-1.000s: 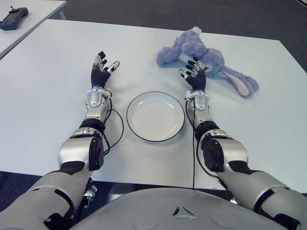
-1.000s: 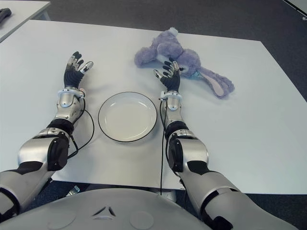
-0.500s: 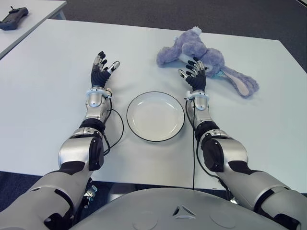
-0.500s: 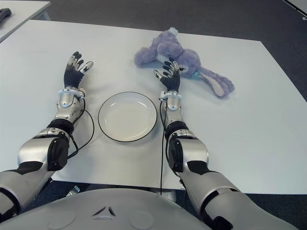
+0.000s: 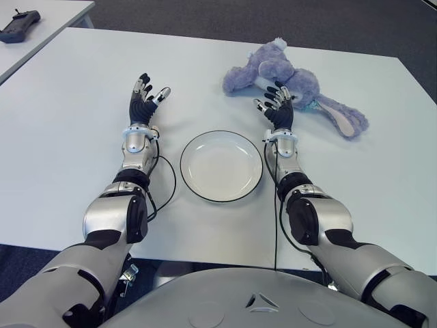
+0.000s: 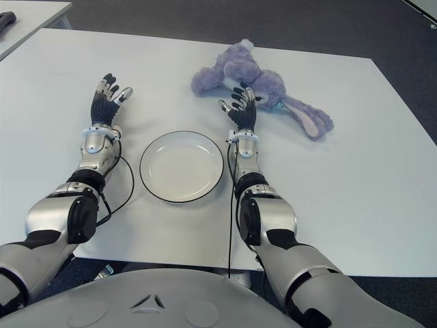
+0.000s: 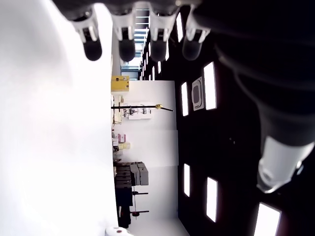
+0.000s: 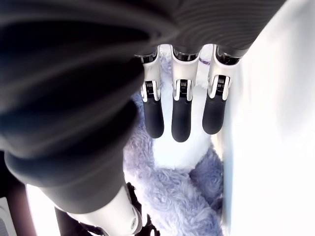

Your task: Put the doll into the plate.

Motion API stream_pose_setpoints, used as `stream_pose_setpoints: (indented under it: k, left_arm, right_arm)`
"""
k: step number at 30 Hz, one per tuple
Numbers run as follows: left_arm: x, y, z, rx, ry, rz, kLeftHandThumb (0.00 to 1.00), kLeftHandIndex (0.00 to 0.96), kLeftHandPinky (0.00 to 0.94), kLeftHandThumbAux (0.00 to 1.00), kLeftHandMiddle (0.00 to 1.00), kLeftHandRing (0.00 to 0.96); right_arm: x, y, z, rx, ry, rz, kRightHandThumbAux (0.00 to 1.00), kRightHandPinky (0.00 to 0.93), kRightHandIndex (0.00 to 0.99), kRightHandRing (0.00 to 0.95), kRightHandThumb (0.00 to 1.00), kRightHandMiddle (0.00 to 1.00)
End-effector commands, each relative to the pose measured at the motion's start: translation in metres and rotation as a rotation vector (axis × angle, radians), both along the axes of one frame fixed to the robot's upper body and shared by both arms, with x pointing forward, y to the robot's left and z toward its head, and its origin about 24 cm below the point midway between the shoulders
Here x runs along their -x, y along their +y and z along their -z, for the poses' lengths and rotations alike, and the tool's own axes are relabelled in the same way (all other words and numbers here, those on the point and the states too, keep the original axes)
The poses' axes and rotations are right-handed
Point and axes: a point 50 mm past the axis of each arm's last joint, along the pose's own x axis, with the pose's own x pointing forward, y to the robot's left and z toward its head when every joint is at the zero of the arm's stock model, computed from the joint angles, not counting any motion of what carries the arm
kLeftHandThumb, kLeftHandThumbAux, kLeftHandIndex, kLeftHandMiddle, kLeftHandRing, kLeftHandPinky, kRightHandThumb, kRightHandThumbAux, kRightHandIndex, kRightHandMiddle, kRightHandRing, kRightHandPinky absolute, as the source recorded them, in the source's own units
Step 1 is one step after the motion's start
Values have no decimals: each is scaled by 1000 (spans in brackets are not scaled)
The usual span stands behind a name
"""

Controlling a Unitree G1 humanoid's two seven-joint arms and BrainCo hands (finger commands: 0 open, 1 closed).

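Note:
A purple plush rabbit doll lies on the white table, behind and to the right of a white plate with a dark rim. The plate holds nothing. My right hand is right of the plate, its spread fingers just in front of the doll's body and holding nothing. Its wrist view shows straight fingers over the doll's fur. My left hand is left of the plate, fingers spread and with nothing in them.
A second white table at the far left carries a dark handheld controller. Dark floor lies beyond the table's far edge. Black cables run along both forearms beside the plate.

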Motion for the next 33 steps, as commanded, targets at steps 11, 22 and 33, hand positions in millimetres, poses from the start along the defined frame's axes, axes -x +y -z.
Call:
stream_pose_setpoints:
  k: [11, 22, 33]
  left_arm:
    - [82, -12, 105, 100, 463, -33, 0, 0, 0, 654, 14, 0]
    - [82, -11, 105, 96, 467, -31, 0, 0, 0, 656, 9, 0]
    - [81, -10, 105, 102, 476, -38, 0, 0, 0, 630, 18, 0]
  right_arm:
    - [74, 7, 90, 11, 294, 42, 903, 292, 135, 249, 201, 222]
    - [76, 16, 81, 20, 177, 59, 849, 274, 126, 254, 175, 223]
    - [72, 22, 69, -3, 88, 55, 766, 232, 130, 236, 188, 230]
